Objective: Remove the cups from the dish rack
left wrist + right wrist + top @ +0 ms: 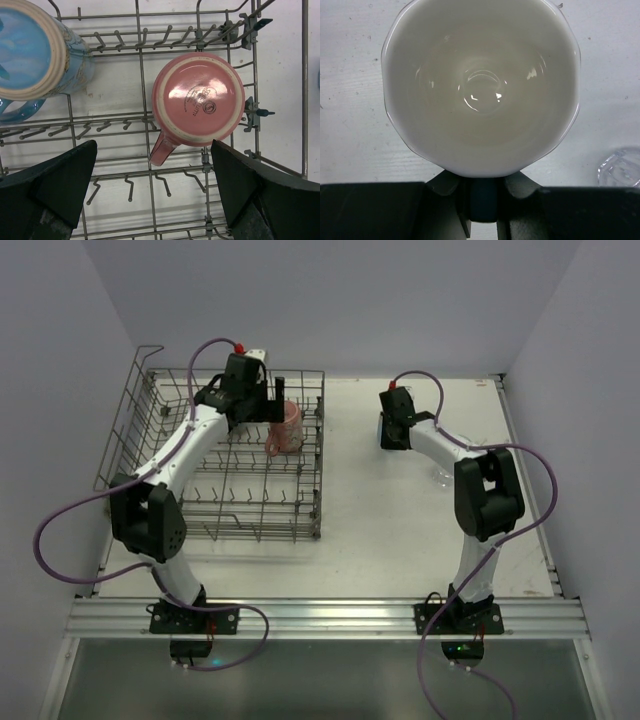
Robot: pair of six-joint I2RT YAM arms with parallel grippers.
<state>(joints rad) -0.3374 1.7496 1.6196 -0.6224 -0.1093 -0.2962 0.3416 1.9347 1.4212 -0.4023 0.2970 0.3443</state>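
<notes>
The grey wire dish rack [262, 512] stands at the left. A pink handled mug [286, 426] sits upside down in it, near its right side. My left gripper [262, 398] hovers over it, open and empty. In the left wrist view the pink mug [198, 100] lies just ahead of the open gripper [155, 187], and a blue handled mug [35, 50] sits upside down at top left. My right gripper [393, 430] is shut on a light blue cup [384, 430] over the table. The right wrist view looks into the cup's white inside [481, 85], with the gripper [484, 200] pinching its near wall.
A clear glass [445, 475] stands on the white table beside the right arm and shows at the lower right of the right wrist view [621, 168]. The rack's tines [129, 187] stand up under the left gripper. Its taller looped side [125, 415] is at far left.
</notes>
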